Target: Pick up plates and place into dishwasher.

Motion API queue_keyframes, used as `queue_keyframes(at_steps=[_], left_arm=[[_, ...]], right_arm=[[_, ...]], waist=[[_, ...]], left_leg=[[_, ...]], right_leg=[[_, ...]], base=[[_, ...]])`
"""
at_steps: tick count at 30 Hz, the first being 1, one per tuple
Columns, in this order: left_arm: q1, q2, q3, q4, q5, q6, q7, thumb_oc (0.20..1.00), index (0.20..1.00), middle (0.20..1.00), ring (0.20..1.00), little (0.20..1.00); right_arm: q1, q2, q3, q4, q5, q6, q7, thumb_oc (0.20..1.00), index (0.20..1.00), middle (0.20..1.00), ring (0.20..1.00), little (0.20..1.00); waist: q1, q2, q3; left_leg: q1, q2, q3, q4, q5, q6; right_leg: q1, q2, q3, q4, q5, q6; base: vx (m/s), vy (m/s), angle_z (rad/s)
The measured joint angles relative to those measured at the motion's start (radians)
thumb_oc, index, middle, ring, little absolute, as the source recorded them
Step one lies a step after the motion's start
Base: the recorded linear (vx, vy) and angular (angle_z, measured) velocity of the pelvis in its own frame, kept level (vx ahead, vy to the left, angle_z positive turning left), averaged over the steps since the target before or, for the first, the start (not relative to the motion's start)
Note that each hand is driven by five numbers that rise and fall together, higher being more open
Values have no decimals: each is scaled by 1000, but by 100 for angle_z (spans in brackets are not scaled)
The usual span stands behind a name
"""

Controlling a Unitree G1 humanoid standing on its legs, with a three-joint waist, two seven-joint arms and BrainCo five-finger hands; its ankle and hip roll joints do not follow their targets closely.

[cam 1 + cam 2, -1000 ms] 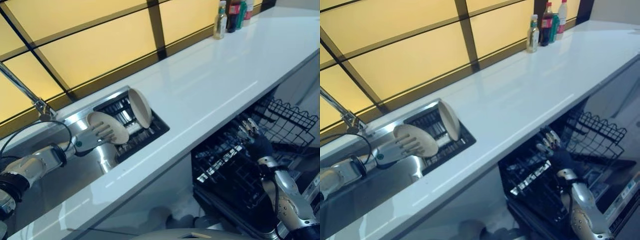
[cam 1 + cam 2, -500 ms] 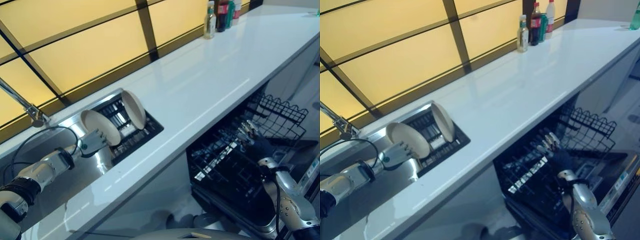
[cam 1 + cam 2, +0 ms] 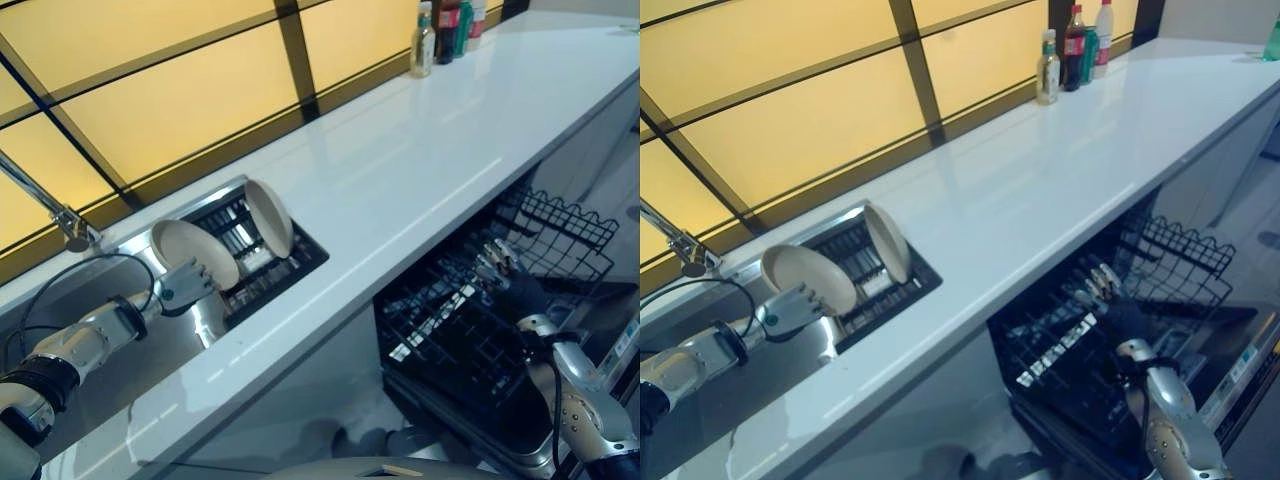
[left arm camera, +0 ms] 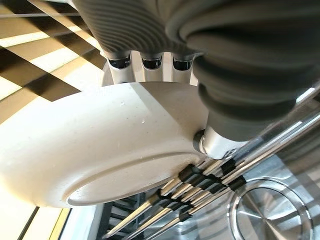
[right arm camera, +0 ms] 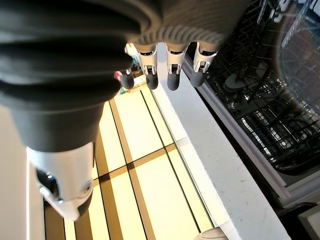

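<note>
White table [image 3: 420,180] runs long under a wall of amber panels, with a sunken sink [image 3: 120,340] at the near-left end and a cluster of bottles [image 3: 445,25] far off at about one o'clock. Inside the sink a dark drying rack [image 3: 265,270] holds one cream plate [image 3: 268,215] standing on edge. A second plate [image 3: 195,252] is in the left hand [image 3: 180,285]; its fingers [image 3: 203,272] spread up the plate's inner face while the thumb closes on the back, so the plate is pinched and tipped up just clear of the rack wires, its face turned toward eleven o'clock.

Below the table's front edge, at about four o'clock from the sink, the dishwasher [image 3: 480,340] stands open with its black wire basket [image 3: 560,240] pulled out. The right hand [image 3: 500,272] hovers over that basket, fingers straight and loose, holding nothing.

What matters for the coming move, I'd say, is that the held plate lies well apart from the basket, across the table's width, and the right hand is far nearer the slots. The plate would need to travel edge-down to slip between the tines.
</note>
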Motion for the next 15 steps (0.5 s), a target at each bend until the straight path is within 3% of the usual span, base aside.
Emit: queue_keyframes(at_steps=[9,15], left_arm=[[-132,191,1,-96,-119,-41,10,200,200,200,200,200],[-137,220,26,-201,-411,-67,9,200,200,200,200,200]], right_arm=[[-17,3,61,-2,2,-70,-43,1000,1000,1000,1000,1000],[-25,4,77,-2,20,-109,-63,1000,1000,1000,1000,1000]], waist=[[48,-42,-21],[78,-51,-31]], left_leg=[[-10,0,-14,0,1,1],[-14,0,-28,0,2,2]], right_leg=[[2,-2,-15,-10,0,0],[9,-3,-23,-19,0,0]], base=[[-80,5,5],[-74,6,6]])
